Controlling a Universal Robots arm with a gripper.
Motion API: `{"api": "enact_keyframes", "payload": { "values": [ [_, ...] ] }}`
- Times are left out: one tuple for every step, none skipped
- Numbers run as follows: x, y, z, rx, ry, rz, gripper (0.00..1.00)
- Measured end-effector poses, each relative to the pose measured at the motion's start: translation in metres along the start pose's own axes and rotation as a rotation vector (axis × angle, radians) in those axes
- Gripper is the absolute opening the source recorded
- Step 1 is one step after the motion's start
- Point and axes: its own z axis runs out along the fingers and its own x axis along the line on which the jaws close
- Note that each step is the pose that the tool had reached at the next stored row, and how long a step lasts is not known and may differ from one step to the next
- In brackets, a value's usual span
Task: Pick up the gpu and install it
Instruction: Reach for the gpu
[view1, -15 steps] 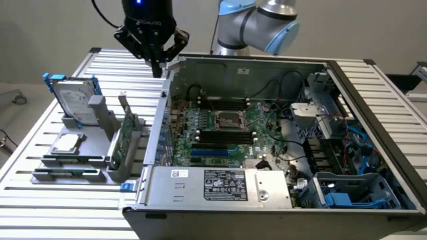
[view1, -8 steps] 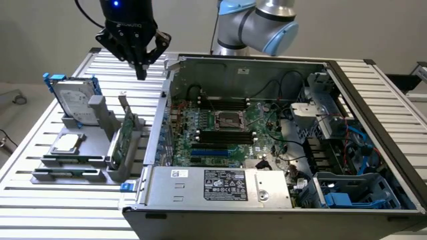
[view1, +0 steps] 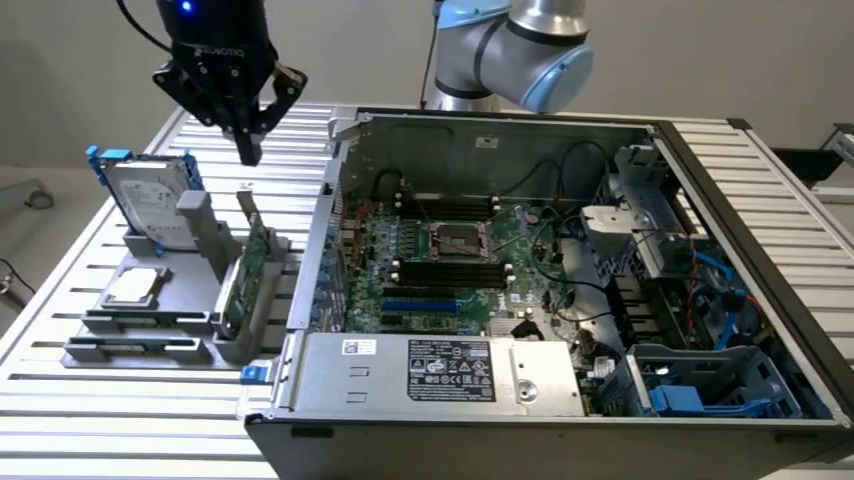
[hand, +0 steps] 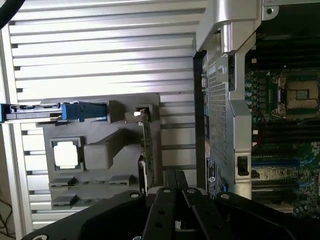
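GPU (view1: 235, 288) stands on its long edge in a slot of the grey holder (view1: 198, 230), on the slatted table (view1: 80, 420) just beside the open computer case (view1: 497, 122), at the exterior view's left. Kept upright like this, its top edge is free, which looks meant to give fingers something to pinch from above. The face turned to the camera is green circuit board, and a thin silver bracket rises at its far end. The gripper (view1: 248, 155) hangs above that far end, apart from the card, fingers pressed together and holding nothing. The hard drive (view1: 144, 198) with blue rails and the square CPU chip (view1: 134, 287) sit in their own places on the same holder.

In the wrist view the GPU (hand: 146, 145) shows edge-on as a narrow green strip with its silver bracket at one end, slotted in the holder (hand: 100, 155) between the CPU chip (hand: 66, 153) and the case wall (hand: 220, 100). The gripper (hand: 176, 189) points down roughly in line with the card, its black fingers closed on each other.
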Motion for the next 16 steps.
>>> {"api": "enact_keyframes", "payload": {
  "values": [
    [0.003, -0.0002, 0.0003, 0.007, -0.0005, -0.001, 0.11],
    [0.007, -0.0004, 0.0006, 0.0131, -0.001, -0.002, 0.11],
    [0.01, -0.0006, 0.0012, 0.0173, -0.0012, -0.004, 0.11],
    [0.012, -0.0008, 0.0021, 0.0188, -0.0013, -0.007, 0.11],
    [0.014, -0.0008, 0.0034, 0.0189, -0.0015, -0.011, 0.11],
    [0.016, -0.0009, 0.0048, 0.019, -0.0017, -0.015, 0.11],
    [0.017, -0.001, 0.0064, 0.0192, -0.0018, -0.019, 0.11],
    [0.018, -0.001, 0.008, 0.0193, -0.0018, -0.025, 0.11],
    [0.019, -0.001, 0.0095, 0.0193, -0.002, -0.029, 0.11],
    [0.02, -0.0011, 0.011, 0.0195, -0.0022, -0.034, 0.11],
    [0.021, -0.0012, 0.0124, 0.0196, -0.0023, -0.04, 0.11],
    [0.022, -0.0012, 0.0138, 0.0197, -0.0024, -0.045, 0.11],
    [0.023, -0.0013, 0.0151, 0.0199, -0.0024, -0.049, 0.11],
    [0.025, -0.0014, 0.0161, 0.0201, -0.0024, -0.052, 0.11],
    [0.027, -0.0015, 0.0168, 0.022, -0.0027, -0.055, 0.11],
    [0.028, -0.0016, 0.017, 0.0229, -0.0027, -0.057, 0.11]
  ]
}}
